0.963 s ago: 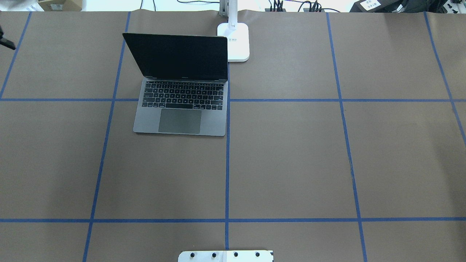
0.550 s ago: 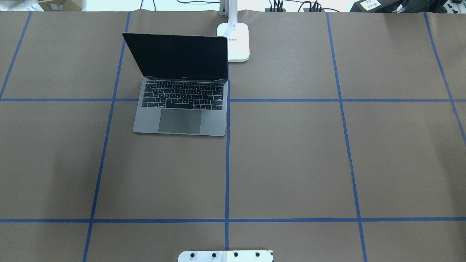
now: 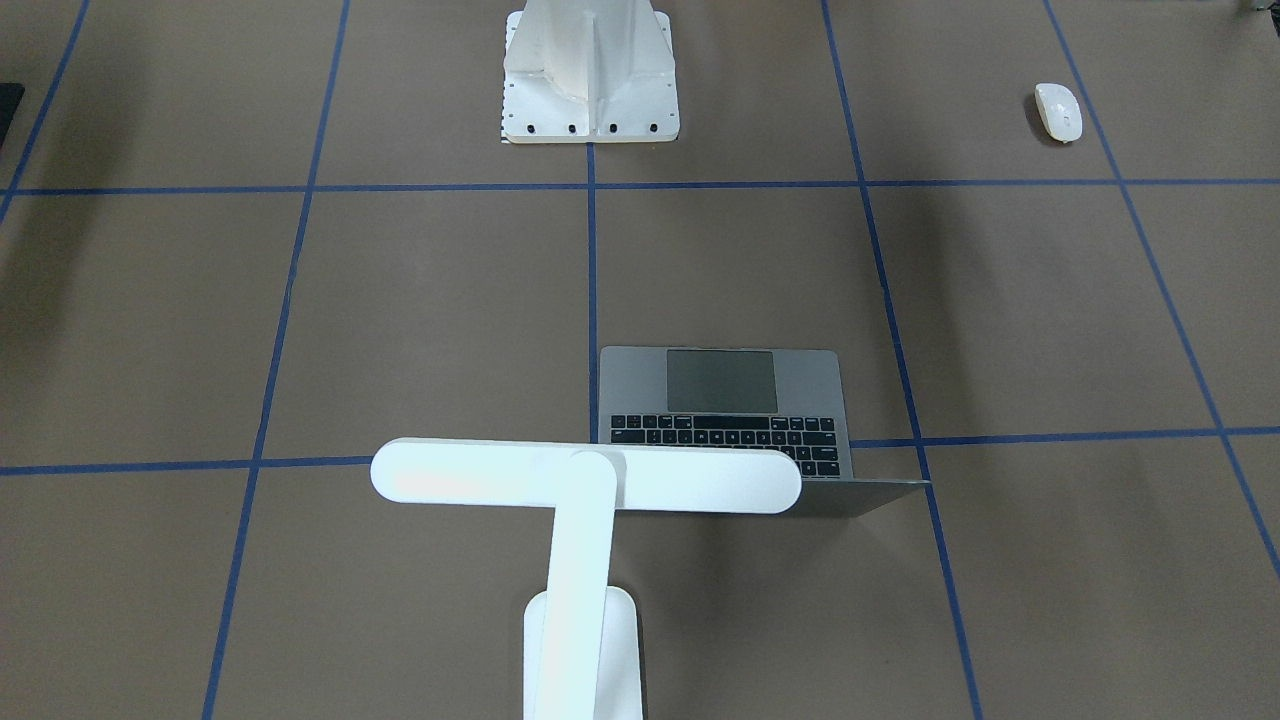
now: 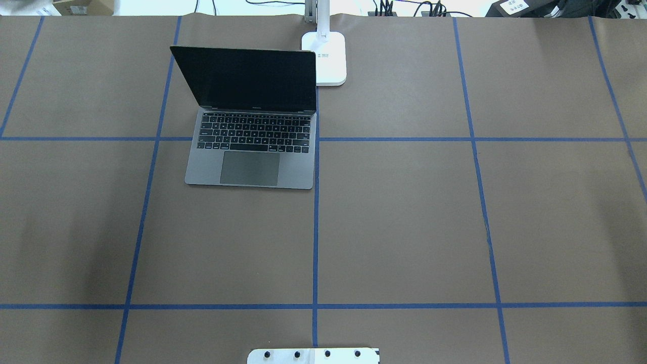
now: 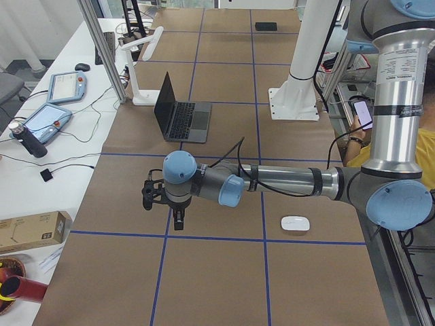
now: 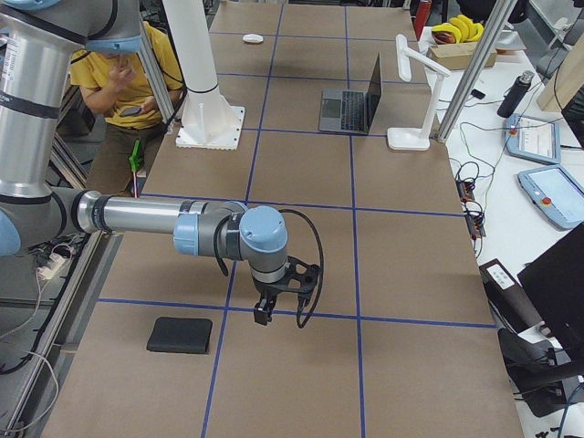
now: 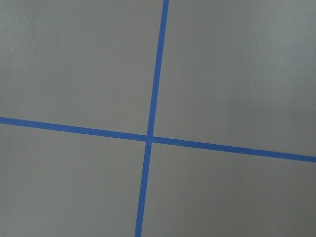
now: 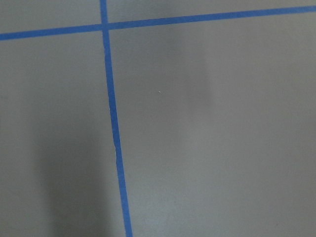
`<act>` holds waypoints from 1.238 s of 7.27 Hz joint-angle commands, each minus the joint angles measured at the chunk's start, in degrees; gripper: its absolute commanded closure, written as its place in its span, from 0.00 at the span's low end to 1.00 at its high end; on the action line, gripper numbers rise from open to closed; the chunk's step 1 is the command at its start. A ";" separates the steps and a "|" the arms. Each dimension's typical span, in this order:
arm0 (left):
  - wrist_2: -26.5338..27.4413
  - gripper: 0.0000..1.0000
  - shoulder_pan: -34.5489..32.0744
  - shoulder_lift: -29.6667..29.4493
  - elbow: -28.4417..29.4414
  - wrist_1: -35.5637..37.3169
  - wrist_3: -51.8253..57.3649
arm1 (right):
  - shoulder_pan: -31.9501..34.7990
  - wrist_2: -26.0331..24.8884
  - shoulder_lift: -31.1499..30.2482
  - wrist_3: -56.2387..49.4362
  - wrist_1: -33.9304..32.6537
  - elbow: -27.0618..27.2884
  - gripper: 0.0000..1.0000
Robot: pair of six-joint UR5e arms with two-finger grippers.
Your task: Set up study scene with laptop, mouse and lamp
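Note:
The laptop [image 4: 250,167] stands open on the table left of centre, screen dark; it also shows in the front view [image 3: 740,380]. The lamp [image 3: 585,475] stands just behind it, its base [image 4: 331,60] by the lid's right corner. The mouse [image 3: 1058,110] lies far off on the robot's left side, near the table's robot edge [image 5: 296,223]. My left gripper [image 5: 177,219] hangs over bare table farther out than the mouse. My right gripper [image 6: 263,313] hangs over bare table at the other end. Neither wrist view shows fingers, but both grippers are open.
A flat black mat [image 6: 180,335] lies near the right gripper. The white ribbed pedestal [image 3: 590,70] stands at the robot side's middle. Blue tape lines [image 7: 148,138] grid the brown table. A person in yellow [image 6: 128,64] sits behind the robot.
A dark part at the overhead view's left edge one second ago has gone out of view. The laptop and lamp have not moved.

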 commanded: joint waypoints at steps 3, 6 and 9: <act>-0.09 0.00 -0.28 1.00 0.05 -0.40 0.32 | 4.33 7.44 2.29 8.95 0.14 -4.08 0.00; -0.09 0.00 -0.63 1.00 -0.31 -0.31 0.32 | 8.74 0.62 -2.89 9.21 0.14 -5.77 0.00; 0.61 0.00 -0.63 1.87 0.13 0.04 3.66 | 9.89 3.41 -3.33 25.44 -0.82 -3.23 0.00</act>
